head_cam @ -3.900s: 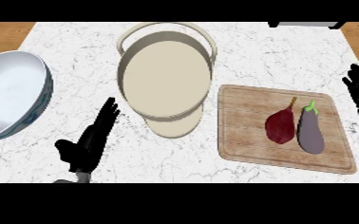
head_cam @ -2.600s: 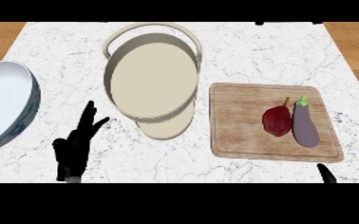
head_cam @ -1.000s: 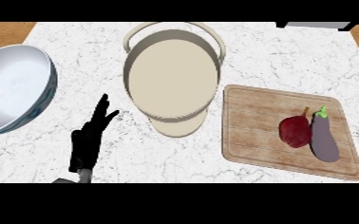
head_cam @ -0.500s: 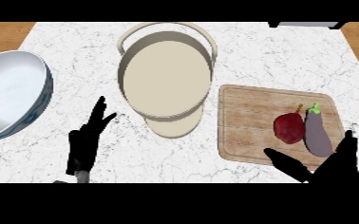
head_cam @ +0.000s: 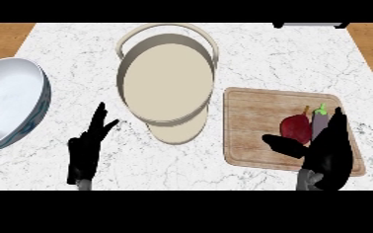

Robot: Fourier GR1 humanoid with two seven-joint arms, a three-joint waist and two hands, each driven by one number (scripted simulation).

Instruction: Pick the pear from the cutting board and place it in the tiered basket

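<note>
A dark red pear [head_cam: 294, 127] lies on the wooden cutting board [head_cam: 251, 128] at the right, beside a purple eggplant [head_cam: 319, 125]. My right hand [head_cam: 325, 155] is open over the board's near right part, its thumb just in front of the pear and its fingers partly covering the eggplant. The beige tiered basket [head_cam: 167, 79] stands in the middle of the counter, to the left of the board. My left hand [head_cam: 86, 150] rests open at the lower left, fingers up.
A large white bowl with a blue rim [head_cam: 20, 101] sits at the left edge. Wooden strips [head_cam: 15, 32] border the marble counter at both far corners. A dark object [head_cam: 306, 25] shows at the top right.
My right hand has come up from the lower right edge over the board, closer to the pear. The left hand has stayed low at the left.
</note>
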